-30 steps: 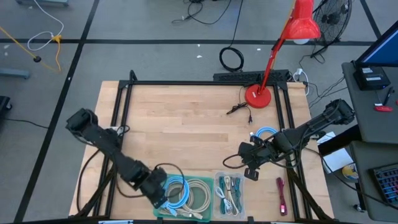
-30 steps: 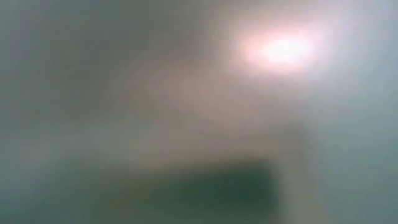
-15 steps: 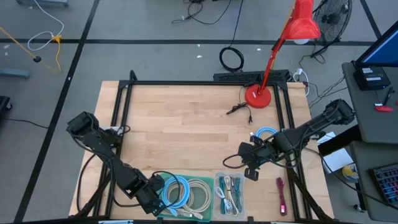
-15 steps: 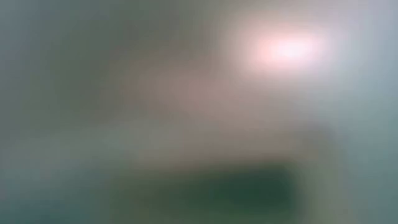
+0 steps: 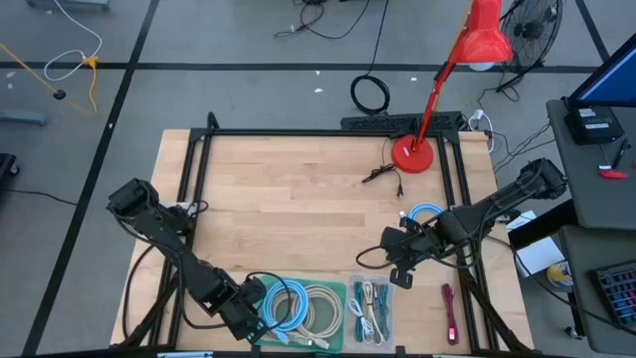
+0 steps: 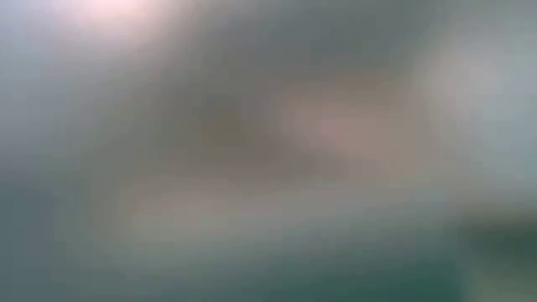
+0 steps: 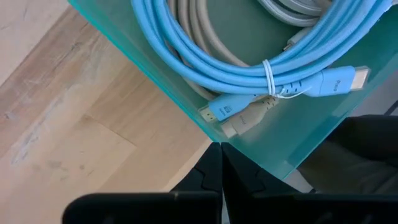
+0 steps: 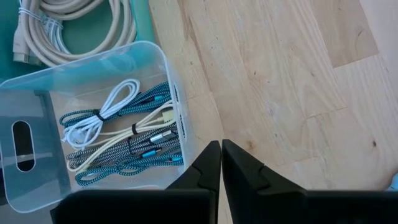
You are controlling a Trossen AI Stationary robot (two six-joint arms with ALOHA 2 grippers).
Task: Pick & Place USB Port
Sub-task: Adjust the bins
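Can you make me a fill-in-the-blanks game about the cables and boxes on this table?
1. The blue cable is coiled in the ____ tray.
2. The small braided cables lie in a ____ plastic box.
3. The lamp at the table's far edge is ____.
4. The jaws of the left gripper are ____.

Missing words: green; clear; red; shut

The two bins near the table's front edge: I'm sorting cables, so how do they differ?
The green tray is shallow and tinted; the clear bin is deeper, see-through, with a handle slot. The green tray holds thick coils, a blue cable and beige cable; the clear bin holds thin bundled braided cables. The green tray is the wider. Both sit side by side on the wooden table.
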